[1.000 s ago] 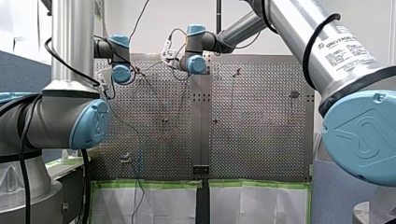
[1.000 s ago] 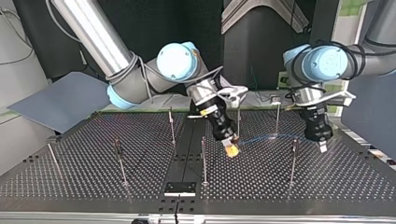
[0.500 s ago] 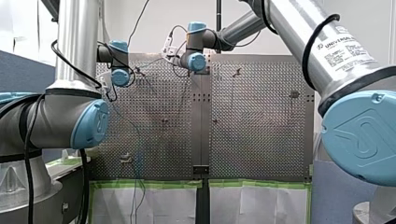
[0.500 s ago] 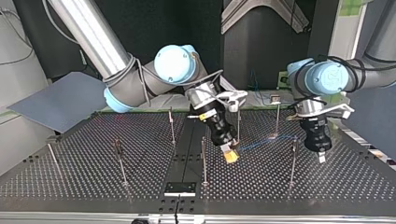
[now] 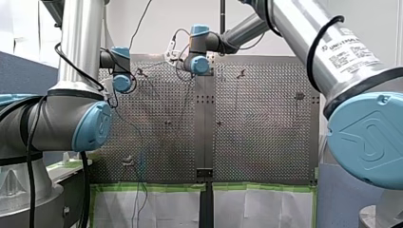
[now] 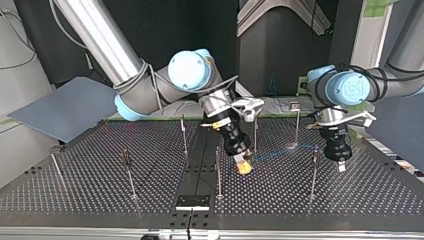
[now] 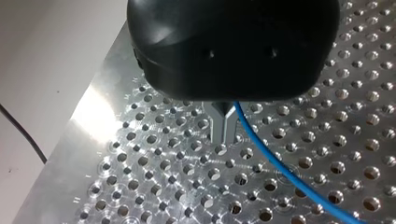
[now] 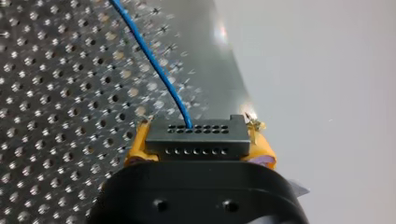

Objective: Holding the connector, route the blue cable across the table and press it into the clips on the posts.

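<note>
**A:** Which step is shown?

**B:** Routing. The right hand (image 6: 243, 165) clamps the connector (image 8: 196, 139) between its yellow pads. The cable (image 8: 149, 60) leaves the connector ahead of that hand, above the counter (image 8: 56, 93).

**A:** And the left hand (image 7: 224, 133)?

**B:** Its fingers are closed around the cable, which runs out from between them. The next move probably calls for drawing the cable taut and lowering it into a clip on a post (image 6: 314, 170).

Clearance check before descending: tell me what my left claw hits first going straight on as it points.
Probably the perforated table, right below the left claw; the blue cable is in its grip, not in its way.
</note>
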